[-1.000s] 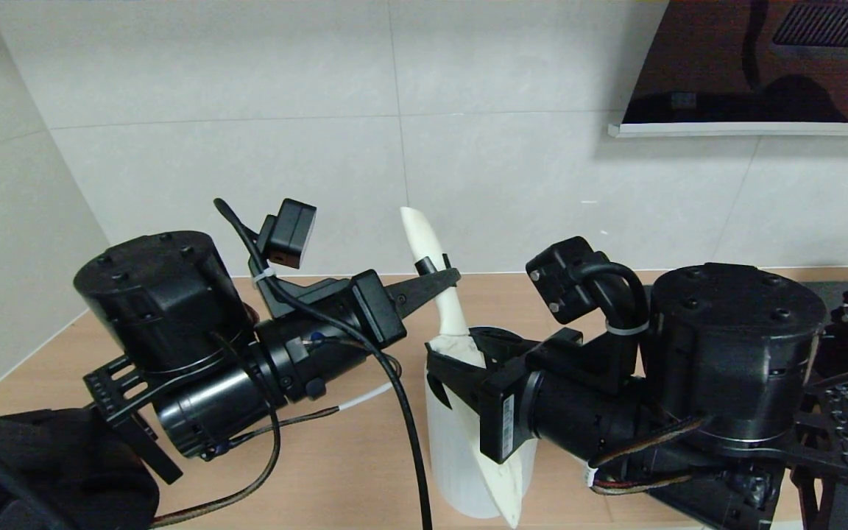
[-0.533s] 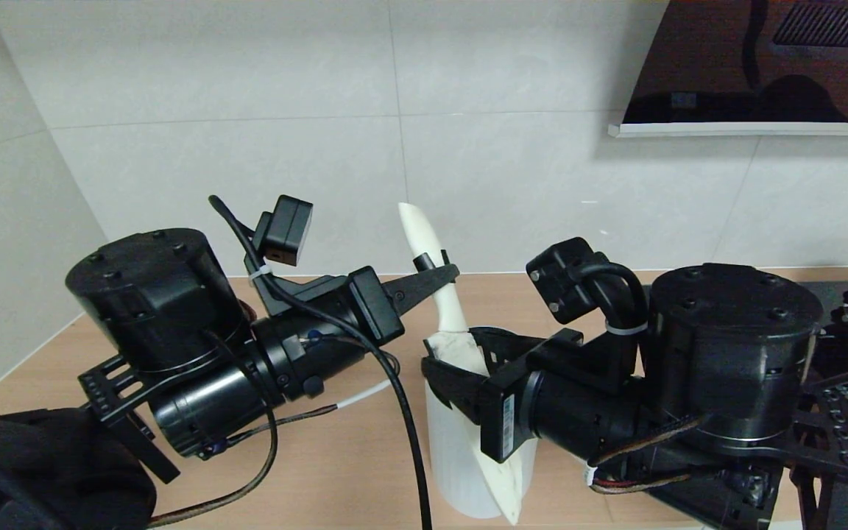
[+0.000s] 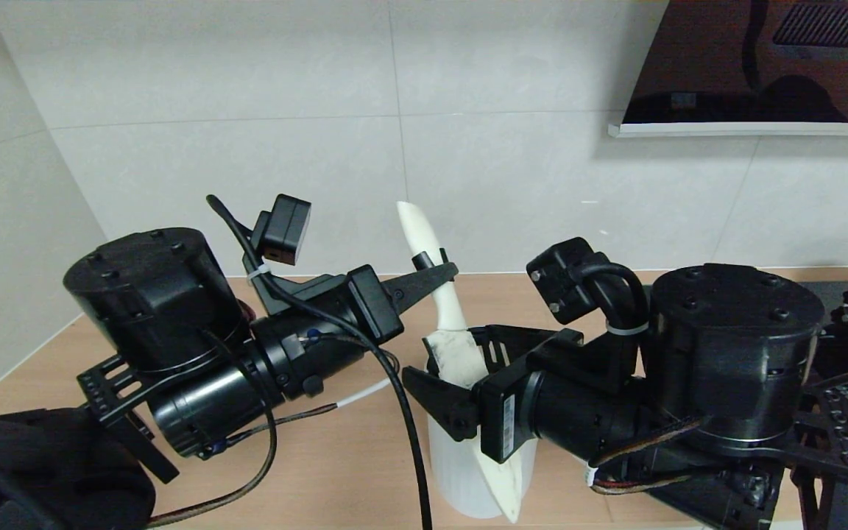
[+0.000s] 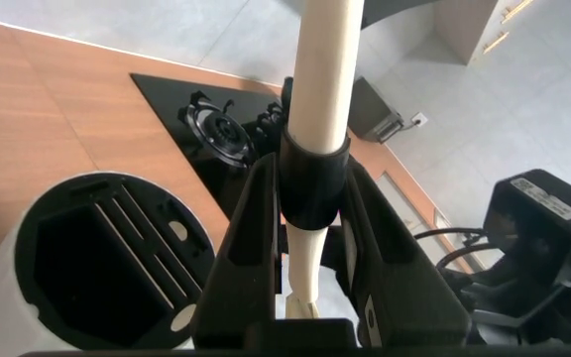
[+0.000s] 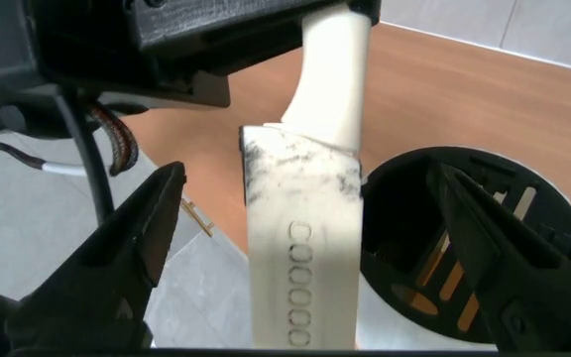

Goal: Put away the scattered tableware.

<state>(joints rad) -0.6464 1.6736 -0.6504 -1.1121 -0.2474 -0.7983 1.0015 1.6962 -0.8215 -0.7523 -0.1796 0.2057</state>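
Cream plastic is what my left gripper [image 3: 428, 274] is clamped on: the handle of the knife [image 3: 455, 346], pinched partway along its length with the blade hanging down. I read that grip as a carrying hold. It keeps the blade pointing at the holder [image 3: 457, 460], the white cylinder with the black slotted mouth where the scattered tableware belongs.

The blade hangs just beside the holder's mouth, not inside it, on the side nearer me. From the head camera its tip shows against the holder's outer wall, and I cannot tell how high above the rim it sits.

My right gripper [image 3: 440, 353] stands wide open, one finger on either side of the blade near the top of the holder, touching neither. It has just opened and let go of the blade, leaving the left arm to carry the weight alone. The blade's upper part is smudged dark and carries a row of oval holes.

The holder stands on a light wooden worktop [image 3: 321, 471]. Behind the holder rises a pale tiled wall [image 3: 247, 110]. To the holder's right lies a black gas hob [image 4: 221, 129], with a dark hood [image 3: 762, 66] above that.
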